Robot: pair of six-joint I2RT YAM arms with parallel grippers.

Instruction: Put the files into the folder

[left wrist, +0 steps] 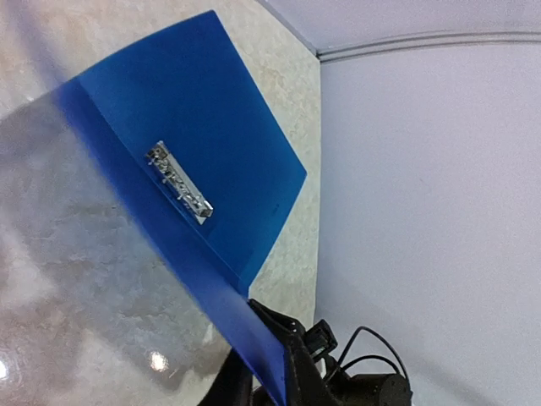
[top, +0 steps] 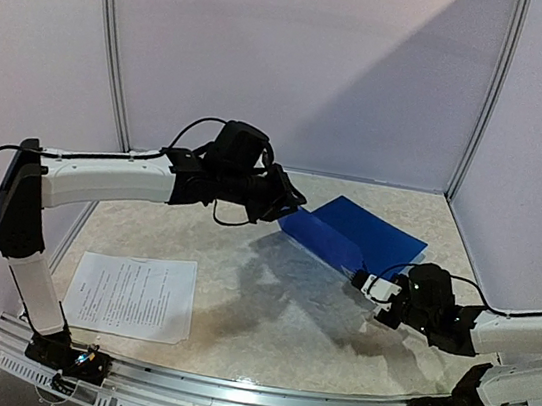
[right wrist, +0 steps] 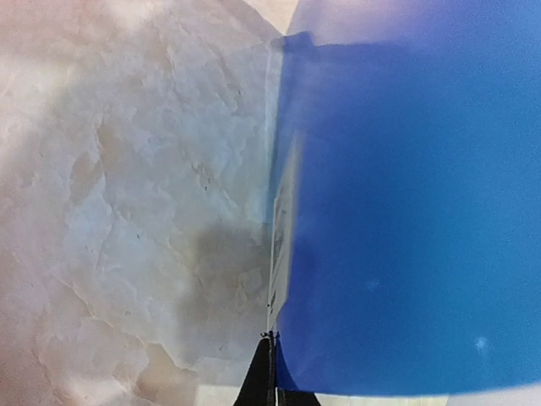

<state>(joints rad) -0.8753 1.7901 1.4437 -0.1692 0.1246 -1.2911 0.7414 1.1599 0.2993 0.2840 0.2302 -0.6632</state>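
— Which step was in hand?
— Opening the folder (top: 378, 233), which lay at the far right of the table (top: 239, 289). The right gripper (top: 366, 282) was pinched tight on the near edge, its cover (top: 319, 238) stood raised, and the metal clip (left wrist: 179, 183) inside showed.
— And the left gripper (top: 289, 206)?
— It was at the cover's far-left end; whether it had closed on it, I couldn't tell.
— The files (top: 132, 295)?
— Flat on the table at the near left, well apart from the folder, untouched.
— So next?
— I judged the cover had to be laid fully open, then one arm freed to fetch the sheets: thin paper, awkward to lift off a flat top
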